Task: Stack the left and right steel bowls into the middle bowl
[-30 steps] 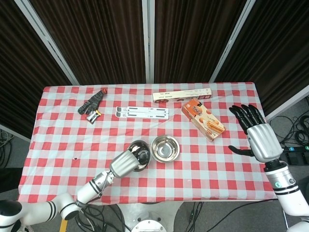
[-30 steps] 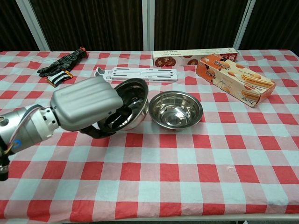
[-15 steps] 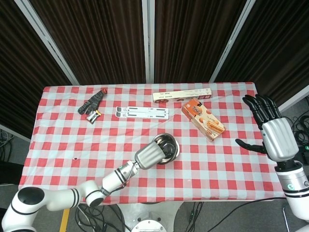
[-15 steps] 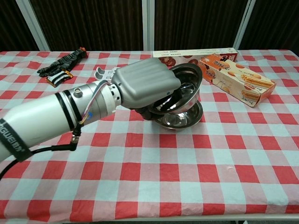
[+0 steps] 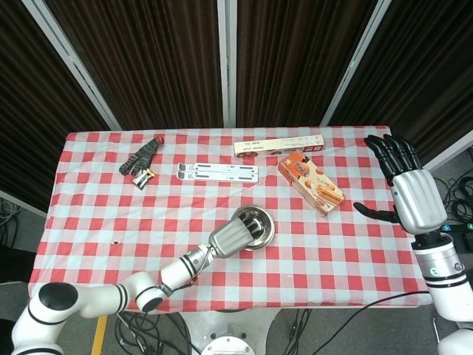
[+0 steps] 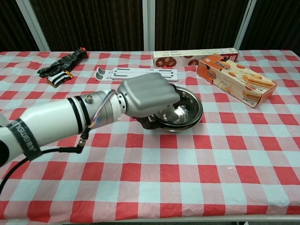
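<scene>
At the table's middle, one steel bowl (image 5: 256, 222) (image 6: 182, 108) sits nested inside the middle steel bowl (image 6: 180, 125), their rims almost level. My left hand (image 5: 232, 237) (image 6: 144, 95) is letting go of the left rim of the nested bowl, its back hiding that side in both views. My right hand (image 5: 411, 194) hangs open with fingers spread beyond the table's right edge, away from the bowls; it shows only in the head view. No other steel bowl is visible.
An orange snack box (image 5: 312, 181) (image 6: 236, 79) lies right of the bowls. Behind them are a long flat box (image 5: 279, 146) (image 6: 194, 56) and a white folded stand (image 5: 219, 171) (image 6: 136, 72). A black bundle (image 5: 143, 157) (image 6: 61, 63) lies at the far left.
My left hand carried its bowl rightward over the middle bowl and lowered it inside. My right hand drifted a little near the right edge.
</scene>
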You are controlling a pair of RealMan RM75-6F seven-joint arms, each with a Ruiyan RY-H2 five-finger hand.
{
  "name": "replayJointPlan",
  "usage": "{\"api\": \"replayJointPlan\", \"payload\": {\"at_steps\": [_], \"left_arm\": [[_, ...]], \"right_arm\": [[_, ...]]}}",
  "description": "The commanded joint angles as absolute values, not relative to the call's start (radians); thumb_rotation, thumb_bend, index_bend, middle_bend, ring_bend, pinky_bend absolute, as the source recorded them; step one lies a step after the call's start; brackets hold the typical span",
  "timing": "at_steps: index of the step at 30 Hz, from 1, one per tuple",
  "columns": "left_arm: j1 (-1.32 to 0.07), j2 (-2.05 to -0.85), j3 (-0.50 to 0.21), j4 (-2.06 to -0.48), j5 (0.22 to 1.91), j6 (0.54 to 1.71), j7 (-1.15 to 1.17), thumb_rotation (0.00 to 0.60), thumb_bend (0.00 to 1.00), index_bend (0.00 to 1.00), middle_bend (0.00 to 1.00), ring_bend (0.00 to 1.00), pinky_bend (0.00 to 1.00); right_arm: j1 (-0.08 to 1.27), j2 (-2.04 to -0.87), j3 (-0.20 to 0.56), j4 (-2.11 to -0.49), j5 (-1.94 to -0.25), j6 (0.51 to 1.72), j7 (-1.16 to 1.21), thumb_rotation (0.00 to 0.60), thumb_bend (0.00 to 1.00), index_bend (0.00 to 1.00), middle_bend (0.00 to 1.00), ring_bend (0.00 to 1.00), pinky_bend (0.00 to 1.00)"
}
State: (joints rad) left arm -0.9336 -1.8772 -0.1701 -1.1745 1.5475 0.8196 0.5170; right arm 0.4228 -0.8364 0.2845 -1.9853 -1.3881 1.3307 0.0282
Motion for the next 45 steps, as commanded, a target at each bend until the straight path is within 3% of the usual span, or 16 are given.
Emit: {"api": "replayJointPlan", "payload": {"at_steps": [1,9,15,22,27,35,45], "left_arm": [[-0.942,-1.795,-0.2,-1.263,1.51,0.819,0.582,0.6,0.09,0.25,0.37,0.28,0.34],[-0.872,-1.555,-0.23,-1.553,1.331,0.859,0.819,0.6,0.09,0.25,0.36,0.28,0.34],[-0.723,-1.43,-0.166,-1.698,1.298,1.055,0.823,0.6,0.09,0.26,0.36,0.28,0.34],[-0.464,-1.375,-0.046,-1.687,1.406,1.391,0.582,0.6,0.09,0.3,0.35,0.26,0.34],[-0.331,-1.357,0.008,-1.647,1.428,1.531,0.457,0.6,0.09,0.3,0.35,0.26,0.33],[-0.208,-1.311,0.055,-1.589,1.438,1.611,0.348,0.6,0.09,0.3,0.35,0.26,0.32],[-0.166,-1.297,0.053,-1.54,1.467,1.605,0.29,0.6,0.09,0.3,0.35,0.26,0.31]], "right_arm": [[0.421,-0.84,0.284,-1.987,-1.392,1.333,0.023,0.6,0.0,0.0,0.08,0.0,0.0],[0.416,-0.848,0.265,-1.999,-1.432,1.331,0.01,0.6,0.0,0.0,0.08,0.0,0.0],[0.36,-0.868,0.177,-1.983,-1.532,1.351,-0.005,0.6,0.0,0.0,0.08,0.0,0.0],[0.245,-0.999,0.046,-1.82,-1.641,1.44,-0.037,0.6,0.0,0.0,0.07,0.0,0.0],[0.191,-1.066,0.004,-1.711,-1.646,1.473,-0.057,0.6,0.0,0.0,0.06,0.0,0.0],[0.14,-1.102,-0.021,-1.635,-1.605,1.478,-0.062,0.6,0.0,0.0,0.06,0.0,0.0],[0.125,-1.139,-0.019,-1.581,-1.587,1.468,-0.053,0.6,0.0,0.0,0.06,0.0,0.0]]}}
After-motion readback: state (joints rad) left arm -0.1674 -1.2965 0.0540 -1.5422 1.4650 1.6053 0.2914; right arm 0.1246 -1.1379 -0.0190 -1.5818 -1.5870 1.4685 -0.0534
